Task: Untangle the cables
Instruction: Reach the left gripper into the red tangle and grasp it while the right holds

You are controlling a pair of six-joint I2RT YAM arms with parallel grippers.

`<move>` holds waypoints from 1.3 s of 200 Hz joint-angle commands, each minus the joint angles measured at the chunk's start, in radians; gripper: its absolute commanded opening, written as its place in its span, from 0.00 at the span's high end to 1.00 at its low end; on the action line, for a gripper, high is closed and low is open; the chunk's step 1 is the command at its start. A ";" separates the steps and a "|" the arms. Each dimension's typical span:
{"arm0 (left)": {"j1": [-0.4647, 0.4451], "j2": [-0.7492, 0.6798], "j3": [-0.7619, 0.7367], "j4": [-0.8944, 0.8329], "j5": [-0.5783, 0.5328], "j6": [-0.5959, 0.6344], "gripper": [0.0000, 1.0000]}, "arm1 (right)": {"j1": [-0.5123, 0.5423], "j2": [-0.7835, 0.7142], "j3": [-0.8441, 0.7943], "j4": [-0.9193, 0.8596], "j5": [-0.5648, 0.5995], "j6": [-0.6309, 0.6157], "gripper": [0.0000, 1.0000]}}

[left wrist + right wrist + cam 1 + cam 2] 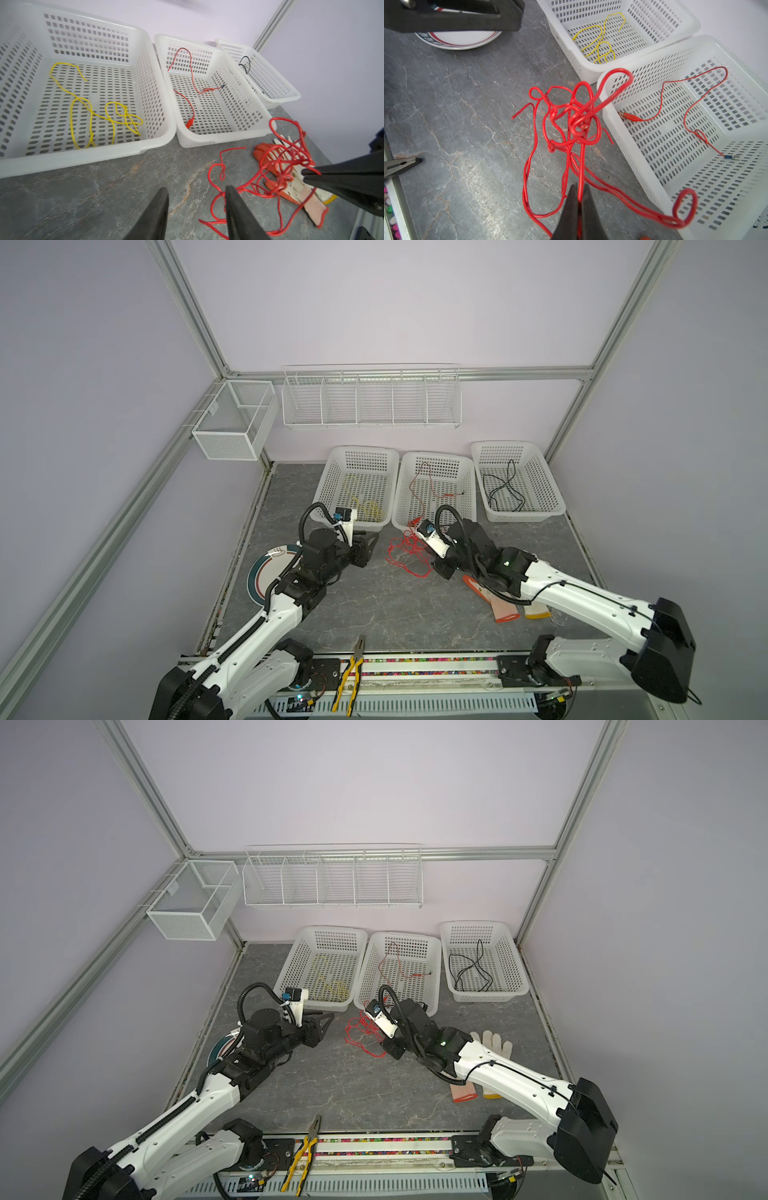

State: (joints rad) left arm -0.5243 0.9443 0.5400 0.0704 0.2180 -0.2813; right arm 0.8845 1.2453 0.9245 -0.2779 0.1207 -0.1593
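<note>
Near the centre of both top views, just below a row of white baskets, the red cable tangle (405, 556) is hanging above the grey table (374, 614). I am pinching one strand of it in my right end effector (579, 187), jaws closed tight on the wire. In the right wrist view the strand is running from between the fingertips up into the knot at mid-frame. I judge this grip is serving as an anchor, so the knot has something to be pulled against.

My left end effector (196, 189) is hovering well above the table just beside the tangle's loose loops. Its jaws are standing apart with nothing between them, seemingly lining up on a second strand.

Sorted cables are explaining the baskets. The yellow cable (365, 506) is resting in the left basket (361, 450). A red clip lead (428, 485) is resting in the middle basket (436, 456), and the black cable (505, 487) in the right basket (507, 444). By colour, the tangle probably belongs in the middle one.

Two gloves (299, 187) are lying to the right, clear of the tangle. Yellow-handled pliers (351, 672) are sitting well apart at the bottom edge.
</note>
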 commanded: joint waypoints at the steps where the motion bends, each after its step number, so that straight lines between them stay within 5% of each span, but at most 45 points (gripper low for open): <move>1: -0.022 -0.006 -0.005 0.045 0.090 0.044 0.55 | 0.003 -0.008 0.028 0.002 -0.030 -0.023 0.93; 93: -0.183 0.050 0.046 -0.026 0.117 0.152 0.57 | 0.003 0.050 0.059 0.019 -0.040 0.050 0.93; 136: -0.219 0.071 0.008 0.063 0.015 0.170 0.57 | 0.003 0.043 0.062 0.019 -0.075 0.055 0.93; 178: -0.302 0.052 -0.002 0.032 -0.170 0.374 0.58 | 0.003 0.040 0.076 -0.019 -0.100 0.043 0.93; 260: -0.364 0.045 -0.078 0.134 -0.269 0.607 0.59 | 0.003 0.034 0.091 -0.053 -0.150 0.023 0.93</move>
State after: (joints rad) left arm -0.8719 0.9928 0.4801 0.1528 -0.0029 0.2066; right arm 0.8845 1.2942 0.9840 -0.3248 0.0044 -0.1131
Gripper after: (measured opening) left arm 0.408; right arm 0.068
